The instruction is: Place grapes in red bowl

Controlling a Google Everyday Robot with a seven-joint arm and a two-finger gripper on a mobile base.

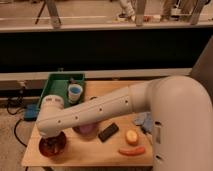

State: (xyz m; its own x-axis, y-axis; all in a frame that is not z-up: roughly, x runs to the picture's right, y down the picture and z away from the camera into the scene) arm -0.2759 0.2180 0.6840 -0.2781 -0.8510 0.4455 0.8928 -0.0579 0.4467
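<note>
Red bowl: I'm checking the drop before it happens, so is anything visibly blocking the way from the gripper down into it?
Nothing visible does. The gripper hangs right over the red bowl at the table's front left corner. The purple bowl and black object lie off to the right. The grapes cannot be made out.

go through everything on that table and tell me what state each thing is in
gripper: down over the red bowl, arm hides it
red bowl: upright, front left corner
green tray: holds the cup
blue cup: upright
purple bowl: mostly hidden by arm
black block: lying flat
carrot: lying flat
</note>
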